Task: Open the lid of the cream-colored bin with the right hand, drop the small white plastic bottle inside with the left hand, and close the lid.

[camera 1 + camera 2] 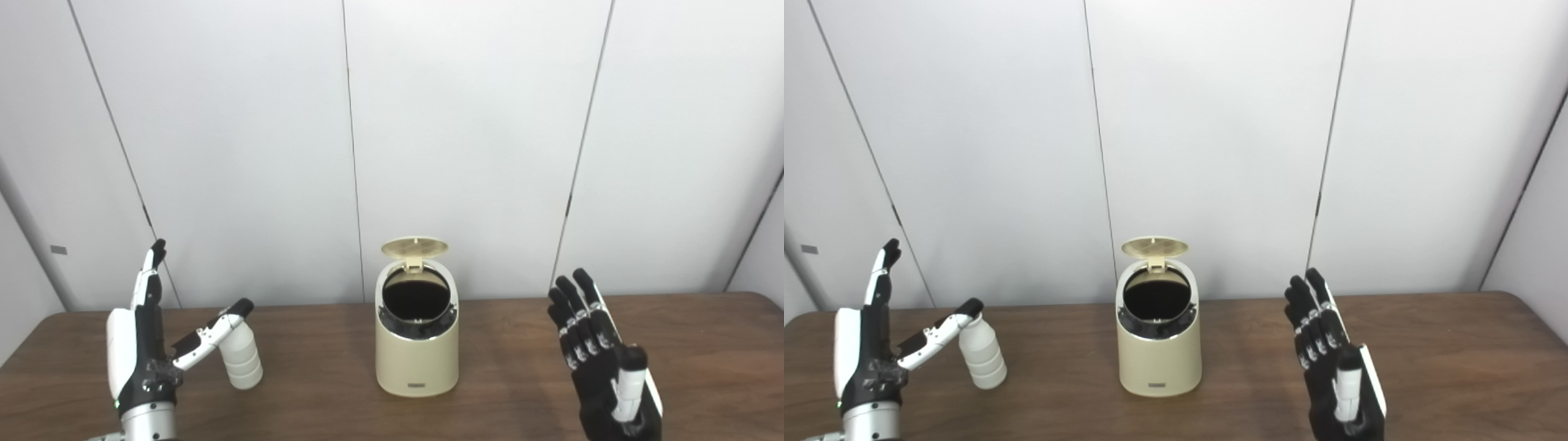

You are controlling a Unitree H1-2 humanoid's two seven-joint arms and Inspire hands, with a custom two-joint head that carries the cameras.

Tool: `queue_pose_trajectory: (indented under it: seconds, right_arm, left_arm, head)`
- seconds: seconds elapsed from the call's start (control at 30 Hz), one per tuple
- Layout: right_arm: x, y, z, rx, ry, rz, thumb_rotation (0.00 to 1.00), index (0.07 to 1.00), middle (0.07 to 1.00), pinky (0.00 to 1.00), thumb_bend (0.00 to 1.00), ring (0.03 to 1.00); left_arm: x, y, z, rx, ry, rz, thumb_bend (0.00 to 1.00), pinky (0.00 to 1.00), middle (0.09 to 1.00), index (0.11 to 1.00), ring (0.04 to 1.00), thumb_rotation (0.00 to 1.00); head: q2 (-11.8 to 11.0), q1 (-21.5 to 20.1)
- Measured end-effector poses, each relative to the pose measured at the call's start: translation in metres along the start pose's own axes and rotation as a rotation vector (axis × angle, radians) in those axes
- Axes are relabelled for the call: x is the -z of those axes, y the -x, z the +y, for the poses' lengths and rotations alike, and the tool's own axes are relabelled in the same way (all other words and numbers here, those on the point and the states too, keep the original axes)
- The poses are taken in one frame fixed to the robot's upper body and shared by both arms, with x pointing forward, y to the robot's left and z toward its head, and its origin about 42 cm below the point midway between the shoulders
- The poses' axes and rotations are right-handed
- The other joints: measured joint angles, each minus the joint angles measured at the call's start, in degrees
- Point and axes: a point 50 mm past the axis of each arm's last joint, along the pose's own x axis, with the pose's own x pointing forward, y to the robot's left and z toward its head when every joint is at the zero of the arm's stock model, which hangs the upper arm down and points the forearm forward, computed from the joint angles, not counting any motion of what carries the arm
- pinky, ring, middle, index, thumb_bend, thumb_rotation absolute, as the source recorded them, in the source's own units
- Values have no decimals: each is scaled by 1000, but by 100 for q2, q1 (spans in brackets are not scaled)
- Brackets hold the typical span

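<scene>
Dark brown wood-grain table [520, 367], matte with a soft sheen, rounded corner visible at far right; back edge runs straight across just behind the bin. Behind it a plain wall [465, 122] of pale grey-white panels, split by thin dark vertical seams that lean slightly outward toward the frame edges; a small grey tag sits on the far-left panel. Lighting is even, with only faint shadows under objects. Cream-colored bin [417, 358] stands upright mid-table, lid [414, 247] flipped up and back on its rear hinge, round dark opening exposed, chrome-looking ring around the mouth, small label near the base. Small white plastic bottle [242, 361] stands on the table left of the bin, well apart from it, leaning slightly, ribbed body. Left hand [138, 349] is raised at the left edge, palm edge-on, fingers straight up and spread away from the thumb, holding nothing; the thumb tip reaches across in front of the bottle's cap, can't tell if it actually touches. Right hand [603, 367] is raised on the right of the bin, well clear of it, black palm side showing, fingers extended and close together, thumb up alongside, holding nothing.
</scene>
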Motion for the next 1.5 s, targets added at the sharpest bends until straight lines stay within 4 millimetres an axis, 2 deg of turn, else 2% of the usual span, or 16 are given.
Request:
queue_pose_trajectory:
  seconds: [0.2,0.37,0.57,0.67,0.8,1.1,1.4,1.5]
  right_arm:
    - [14,16,-7,19,-12,40,845,940,935,964,938,941]
    - [15,17,-8,15,-13,22,864,938,933,963,910,940]
    - [18,16,-9,17,-13,28,872,939,929,955,906,937]
    - [17,15,-9,15,-10,28,874,945,934,962,902,943]
    - [18,14,-11,15,-6,31,873,947,932,956,906,942]
    - [17,11,-11,15,-2,25,867,945,930,956,912,941]
    - [15,11,-14,16,-2,24,855,951,933,964,939,943]
    - [13,11,-14,15,-6,20,852,949,933,971,929,944]
  left_arm:
    - [4,-6,-5,37,112,81,1000,992,998,1000,999,354]
    - [13,-14,-3,42,153,140,1000,971,937,946,963,341]
    - [25,-12,-9,75,178,210,1000,819,869,891,876,307]
    - [27,-11,-14,96,170,215,1000,787,848,869,860,293]
    - [30,-5,-19,132,162,223,1000,831,846,873,868,288]
    - [41,21,-38,225,93,248,1000,792,826,862,836,333]
    - [42,23,-41,237,89,250,1000,813,831,859,844,284]
    - [41,23,-41,237,86,248,1000,787,830,856,834,271]
  head:
    - [0,44]
    - [-9,35]
    - [17,44]
    - [18,44]
    - [26,35]
    - [35,26]
    - [44,9]
    - [53,18]
